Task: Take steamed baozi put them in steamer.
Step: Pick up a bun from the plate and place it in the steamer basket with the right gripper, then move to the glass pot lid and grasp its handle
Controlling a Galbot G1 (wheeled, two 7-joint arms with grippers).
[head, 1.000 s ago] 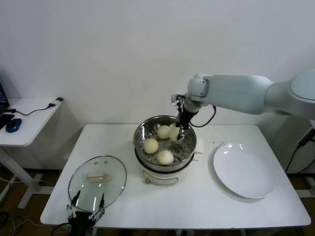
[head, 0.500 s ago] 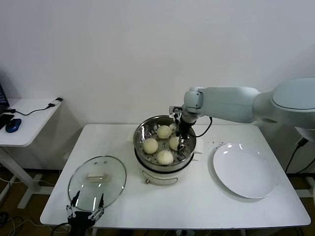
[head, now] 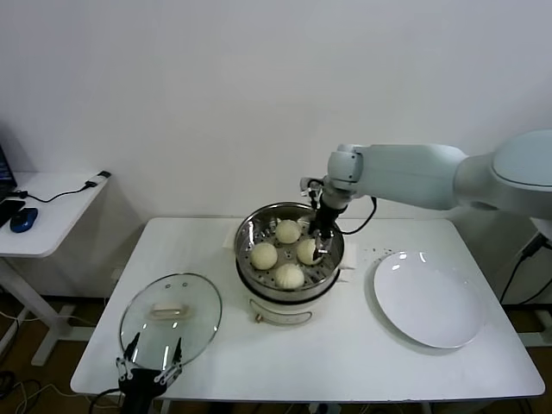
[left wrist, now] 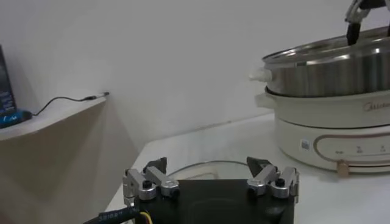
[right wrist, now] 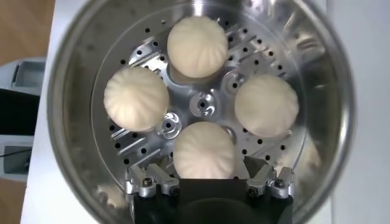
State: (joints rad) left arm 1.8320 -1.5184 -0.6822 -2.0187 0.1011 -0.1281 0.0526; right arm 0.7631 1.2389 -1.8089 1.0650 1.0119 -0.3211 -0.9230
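Note:
The steamer (head: 244,237) is a shiny steel pot on a white base at the table's middle. Several cream-white steamed baozi lie on its perforated tray (right wrist: 201,103). My right gripper (head: 321,245) hangs just inside the pot's right side, open. In the right wrist view its fingers (right wrist: 263,175) stand on either side of one baozi (right wrist: 203,150), with small gaps. That baozi rests on the tray. Other baozi (right wrist: 136,97) (right wrist: 197,45) lie around it. My left gripper (head: 153,362) is parked low at the table's front left edge, open with nothing in it (left wrist: 207,164).
A round glass lid (head: 171,317) with a white handle lies flat on the table's left part, just beyond the left gripper. An empty white plate (head: 429,300) sits to the right of the steamer. A small side desk (head: 43,211) stands at far left.
My right gripper came down into the steamer with a baozi, set it on the tray's right side and opened. The arm has since risen slightly. The left arm has not moved.

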